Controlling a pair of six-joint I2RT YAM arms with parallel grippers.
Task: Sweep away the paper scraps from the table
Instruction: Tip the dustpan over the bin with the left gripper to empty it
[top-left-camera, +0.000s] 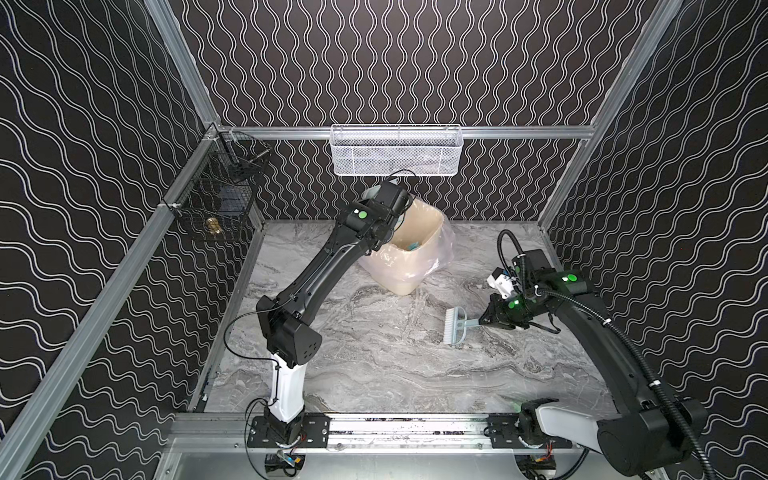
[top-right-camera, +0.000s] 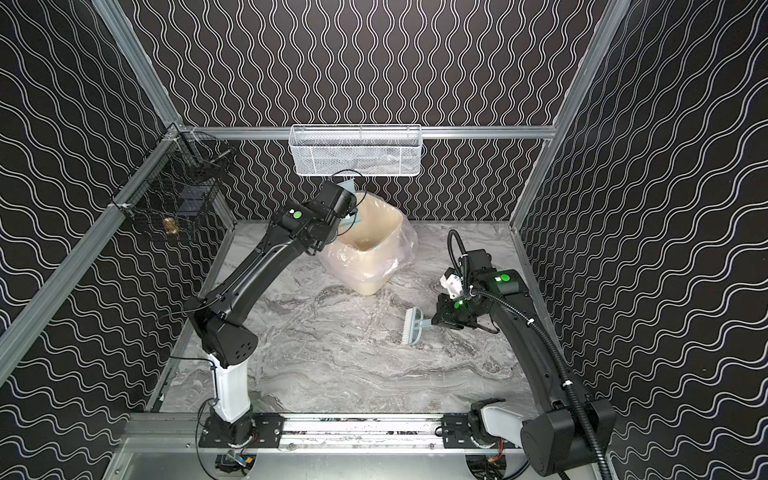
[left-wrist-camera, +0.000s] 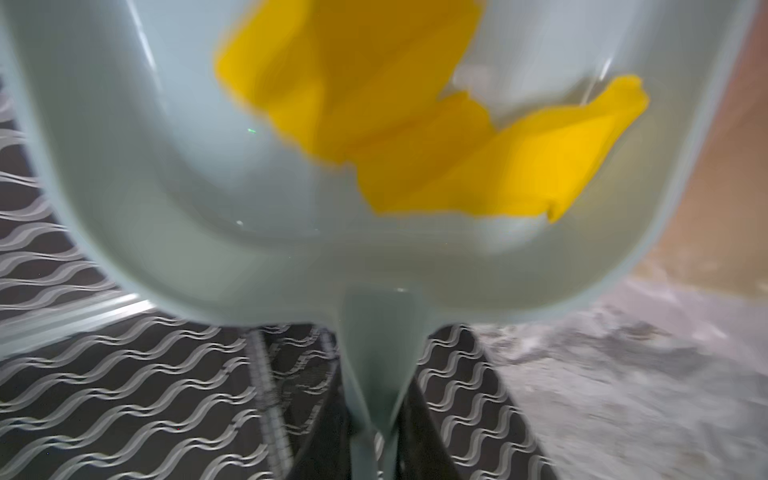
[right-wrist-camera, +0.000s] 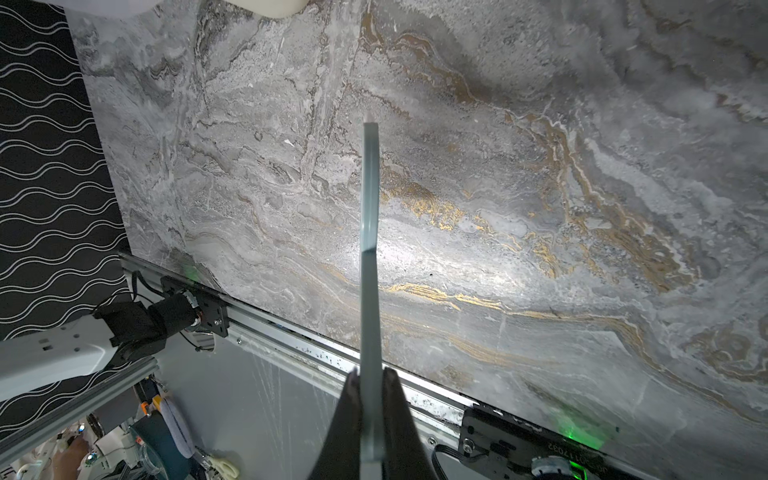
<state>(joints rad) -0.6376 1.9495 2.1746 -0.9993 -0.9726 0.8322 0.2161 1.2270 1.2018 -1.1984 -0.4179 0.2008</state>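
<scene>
My left gripper (left-wrist-camera: 376, 399) is shut on the handle of a pale blue dustpan (left-wrist-camera: 166, 166). Yellow paper scraps (left-wrist-camera: 415, 124) lie in the pan, blurred. In both top views this gripper (top-left-camera: 395, 195) is raised at the rim of a beige bin (top-left-camera: 432, 224), and only a bit of the dustpan (top-right-camera: 347, 185) shows past it. A light blue scrap (top-left-camera: 413, 246) lies inside the bin. My right gripper (right-wrist-camera: 371, 374) is shut on the handle of the pale blue brush (right-wrist-camera: 370, 249). The brush (top-left-camera: 455, 326) is held bristles-left above the marble table (top-left-camera: 374, 365), right of centre. No scraps show on the table.
The bin (top-right-camera: 374, 232) has a clear plastic liner and stands at the back middle. A white mesh basket (top-left-camera: 395, 149) hangs on the back rail. A black wire basket (top-left-camera: 220, 195) hangs on the left rail. Aluminium rails (top-left-camera: 407, 428) edge the table.
</scene>
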